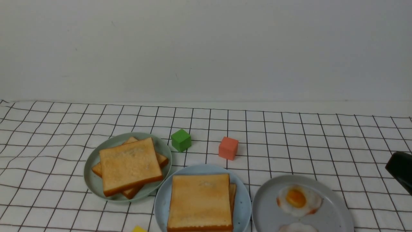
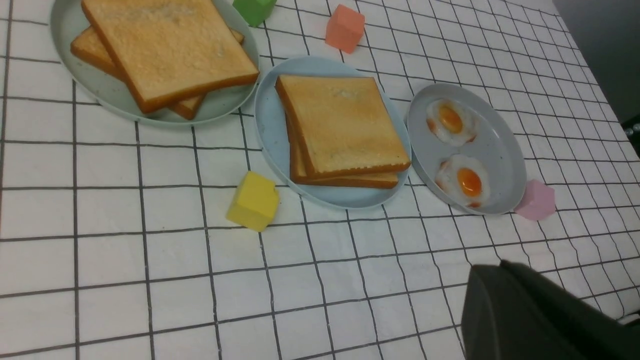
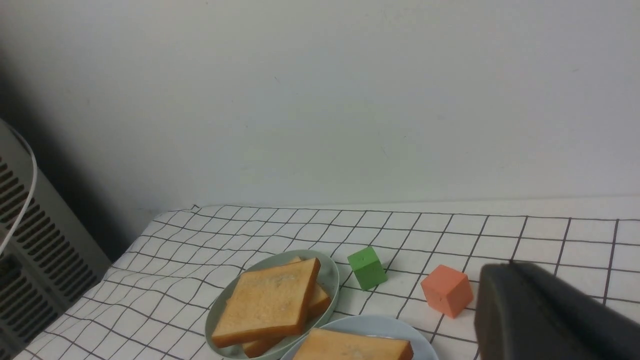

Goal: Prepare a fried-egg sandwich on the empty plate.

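Two toast slices, the fried-egg sandwich (image 1: 200, 202), sat on the empty plate (image 1: 161, 201) in my front view, the right pincer (image 1: 400, 169) clenched at the edge. My left wrist view showed that stack between the greyish-green plate (image 2: 90, 85) and the grey egg plate (image 2: 500, 150), left pincer (image 2: 530, 315) clenched. My right wrist view caught the bench (image 3: 550, 225).

A: Any room near the left hand (image 2: 540, 315)?
B: Yeah, bare surface (image 2: 125, 280) right ahead of it. Further out, the yellow cube (image 2: 252, 201), blue plate (image 2: 270, 120) and pink cube (image 2: 536, 200) block the way.
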Robot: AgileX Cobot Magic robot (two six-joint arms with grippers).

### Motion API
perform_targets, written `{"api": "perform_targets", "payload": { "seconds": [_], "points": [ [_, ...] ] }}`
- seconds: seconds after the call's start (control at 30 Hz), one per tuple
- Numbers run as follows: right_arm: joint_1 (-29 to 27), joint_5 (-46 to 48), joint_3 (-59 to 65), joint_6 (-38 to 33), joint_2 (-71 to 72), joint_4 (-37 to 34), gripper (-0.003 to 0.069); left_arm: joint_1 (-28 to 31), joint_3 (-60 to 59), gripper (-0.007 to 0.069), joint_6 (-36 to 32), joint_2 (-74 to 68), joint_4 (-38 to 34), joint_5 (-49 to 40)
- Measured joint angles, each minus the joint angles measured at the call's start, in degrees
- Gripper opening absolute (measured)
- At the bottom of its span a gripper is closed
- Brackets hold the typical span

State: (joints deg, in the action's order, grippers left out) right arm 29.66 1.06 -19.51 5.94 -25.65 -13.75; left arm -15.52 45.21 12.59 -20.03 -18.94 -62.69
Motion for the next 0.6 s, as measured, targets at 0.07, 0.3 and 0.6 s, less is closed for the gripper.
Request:
{"api": "perform_targets", "payload": {
  "seconds": [0.07, 0.3, 0.6],
  "points": [
    [0.0, 0.0, 0.0, 0.0, 0.0, 0.0, 0.0011, 0.0, 0.0, -0.0013, 0.0, 0.0, 0.5, 0.0],
    [0.0, 0.0, 0.0, 0.0, 0.0, 0.0, 0.0017, 0.0, 0.0, -0.0013, -0.2, 0.0, 6.2, 0.7],
    [0.0, 0.0, 0.0, 0.0, 0.0, 0.0, 0.0027, 0.0, -5.2, -0.001, -0.2, 0.0, 18.6, 19.2]
  ]
}}
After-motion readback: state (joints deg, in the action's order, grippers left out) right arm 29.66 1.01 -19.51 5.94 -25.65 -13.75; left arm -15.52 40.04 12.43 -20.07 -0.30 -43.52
